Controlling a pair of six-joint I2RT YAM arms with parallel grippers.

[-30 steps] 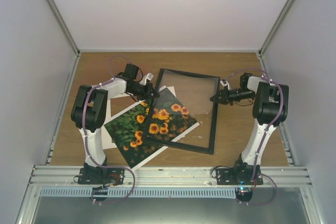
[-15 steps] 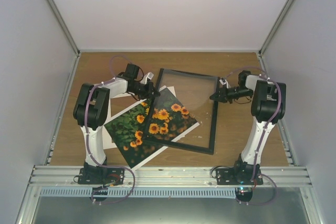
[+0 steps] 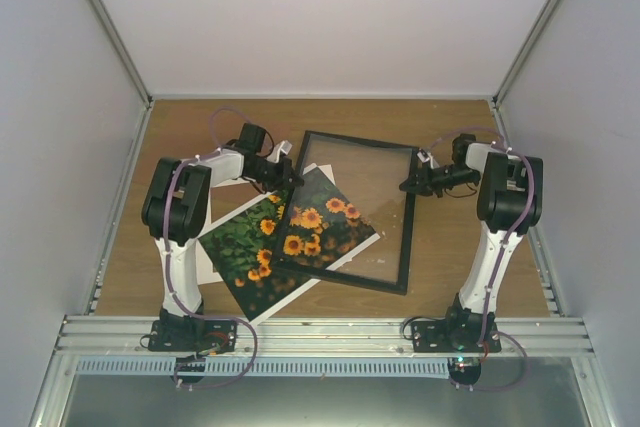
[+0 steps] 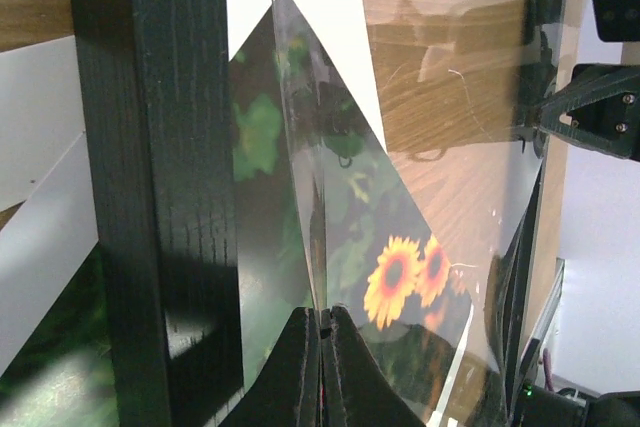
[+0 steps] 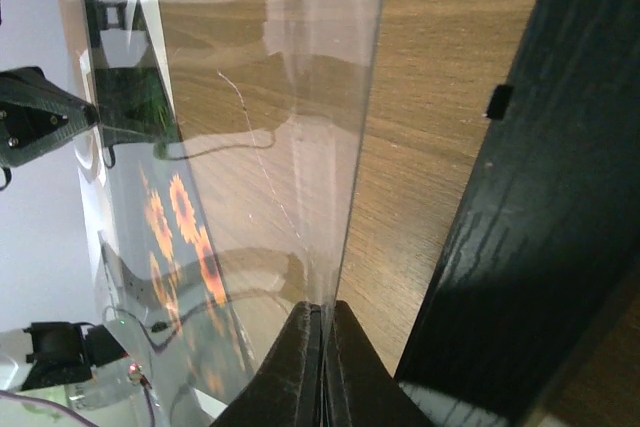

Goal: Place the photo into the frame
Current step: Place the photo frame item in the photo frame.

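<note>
Top view, lower edge: both arms stand on their bases and bend inward, elbows high. Left hand (image 3: 291, 179) sits at the left rail of the frame (image 3: 409, 237), right hand (image 3: 405, 187) at its right rail. Photo (image 3: 250, 247) lies flat on the wooden table (image 3: 460, 257), lower left of centre, with its upper right corner under the frame. White walls (image 3: 320, 17) behind. Only the wrist views show the grip: each hand is pressed together on a thin edge of the clear sheet (image 4: 450, 147).

Overhead camera looks down; close, opposed wrist cameras share frame (image 4: 160, 197) and clear sheet (image 4: 450, 147).
</note>
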